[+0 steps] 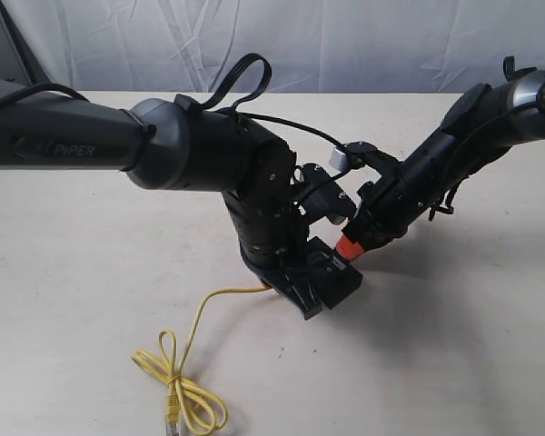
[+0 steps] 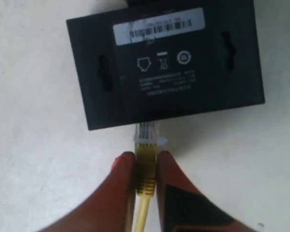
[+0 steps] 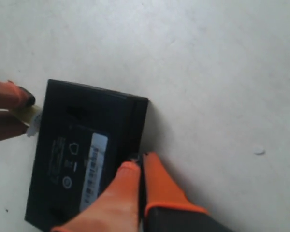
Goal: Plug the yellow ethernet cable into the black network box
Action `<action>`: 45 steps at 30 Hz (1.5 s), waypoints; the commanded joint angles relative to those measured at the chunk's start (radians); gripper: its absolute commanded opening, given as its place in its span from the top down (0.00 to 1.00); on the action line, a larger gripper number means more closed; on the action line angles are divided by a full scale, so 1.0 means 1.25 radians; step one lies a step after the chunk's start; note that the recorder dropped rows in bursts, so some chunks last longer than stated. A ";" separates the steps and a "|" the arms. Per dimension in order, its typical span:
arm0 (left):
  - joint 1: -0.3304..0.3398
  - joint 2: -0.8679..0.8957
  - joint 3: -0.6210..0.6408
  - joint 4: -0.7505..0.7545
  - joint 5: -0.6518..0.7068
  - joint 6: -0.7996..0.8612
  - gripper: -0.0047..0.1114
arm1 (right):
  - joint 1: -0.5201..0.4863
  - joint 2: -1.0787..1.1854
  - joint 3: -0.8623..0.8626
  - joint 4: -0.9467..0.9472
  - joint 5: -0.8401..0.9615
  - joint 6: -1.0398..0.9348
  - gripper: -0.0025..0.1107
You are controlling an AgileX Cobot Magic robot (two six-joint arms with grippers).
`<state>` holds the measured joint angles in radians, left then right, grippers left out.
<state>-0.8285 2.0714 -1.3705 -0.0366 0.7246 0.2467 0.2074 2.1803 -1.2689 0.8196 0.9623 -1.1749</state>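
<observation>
Pale bench [image 1: 73, 272]; your left end effector [image 2: 146, 159] pinches the limp cable [image 2: 143, 215] by its stiff boot (brittle plug [image 2: 147, 131] just ahead); right end effector [image 3: 141, 162], clenched, touches the box [image 2: 164, 63].

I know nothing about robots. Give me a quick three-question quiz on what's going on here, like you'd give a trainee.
1. True or false: the left gripper pinches the yellow ethernet cable just behind its plug.
2. What is on the upward face of the black network box? A white barcode label; B red switch; C screen.
3. Fill in: the cable's far end lies in loose ___ on the table.
Key: 1 true; 2 A; 3 loops.
</observation>
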 commanded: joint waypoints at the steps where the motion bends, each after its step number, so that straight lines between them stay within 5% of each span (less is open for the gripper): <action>1: -0.001 -0.001 -0.004 -0.029 -0.040 -0.006 0.96 | 0.003 0.008 0.006 0.020 -0.007 0.001 0.99; 28: 0.027 0.017 -0.004 -0.059 -0.169 0.002 0.96 | 0.012 0.008 0.006 0.085 0.080 -0.002 0.99; 45: 0.032 0.013 -0.004 -0.012 -0.089 -0.003 0.96 | -0.034 -0.094 0.006 -0.117 -0.126 0.167 0.99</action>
<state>-0.7884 2.0884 -1.3652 -0.0520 0.6238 0.2511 0.1836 2.1178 -1.2651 0.7094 0.8286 -0.9882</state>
